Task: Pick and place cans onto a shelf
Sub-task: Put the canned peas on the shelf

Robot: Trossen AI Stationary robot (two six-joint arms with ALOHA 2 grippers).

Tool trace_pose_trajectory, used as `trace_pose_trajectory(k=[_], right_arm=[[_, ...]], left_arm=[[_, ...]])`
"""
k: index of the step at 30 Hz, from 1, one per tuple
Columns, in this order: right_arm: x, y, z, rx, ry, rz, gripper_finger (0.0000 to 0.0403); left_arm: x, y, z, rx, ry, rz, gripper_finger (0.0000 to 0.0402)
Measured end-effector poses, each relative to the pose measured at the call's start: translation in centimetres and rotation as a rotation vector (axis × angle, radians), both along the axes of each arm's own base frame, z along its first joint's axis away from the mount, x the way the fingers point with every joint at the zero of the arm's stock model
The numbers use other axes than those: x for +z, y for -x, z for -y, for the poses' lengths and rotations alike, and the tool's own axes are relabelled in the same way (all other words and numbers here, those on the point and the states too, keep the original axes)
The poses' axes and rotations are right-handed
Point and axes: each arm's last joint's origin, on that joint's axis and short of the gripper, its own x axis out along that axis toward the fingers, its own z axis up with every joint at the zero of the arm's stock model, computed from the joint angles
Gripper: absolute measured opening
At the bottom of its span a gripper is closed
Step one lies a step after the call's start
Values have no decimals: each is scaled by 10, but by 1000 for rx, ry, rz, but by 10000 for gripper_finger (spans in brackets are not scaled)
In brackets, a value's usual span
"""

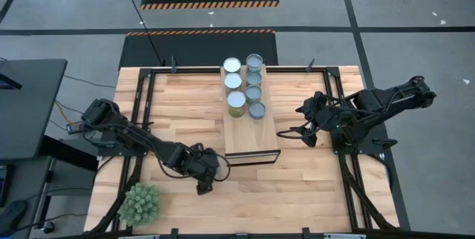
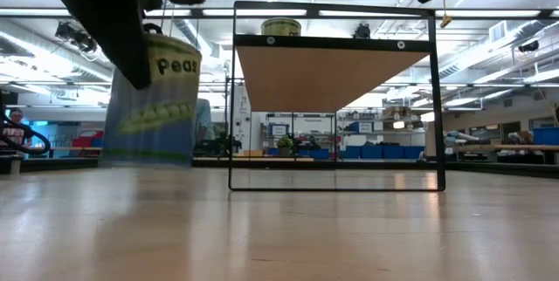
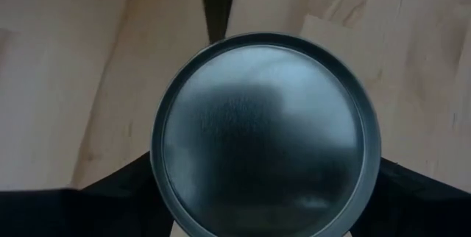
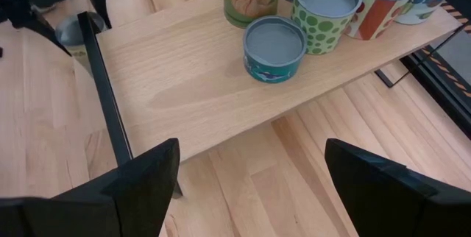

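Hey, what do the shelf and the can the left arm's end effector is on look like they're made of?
The shelf looks like pale, smooth wood, going by the visible grain, on a thin black frame, probably metal. The can seems metal: a dull grey lid with a raised rim and soft reflections. Its side carries a printed label, probably paper.

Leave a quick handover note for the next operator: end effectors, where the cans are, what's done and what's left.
Left end effector: at the near-left of the table, fingers around a peas can; whether it is firmly gripped I cannot tell.
Right end effector: open and empty, waiting just right of the shelf.
Done: seven cans stand in two rows at the shelf's far end.
Left: get the peas can onto the shelf; its near half is bare. I see no other cans on the table.
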Motion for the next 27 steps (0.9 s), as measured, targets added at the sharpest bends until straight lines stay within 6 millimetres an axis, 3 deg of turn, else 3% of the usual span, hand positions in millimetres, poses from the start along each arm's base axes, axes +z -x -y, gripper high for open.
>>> trace_pose_trajectory(k=[5,10,20,27], right_arm=[[0,0,0,0,0,0,347],[0,0,0,5,4,1,347],[0,0,0,9,10,3,347],[1,-1,0,6,8,17,347]], left_arm=[[16,7,-8,9,30,16,293],[33,13,-29,86,9,-66,293],[99,-1,-75,236,-109,-44,293],[130,-9,-100,346,-113,57,293]])
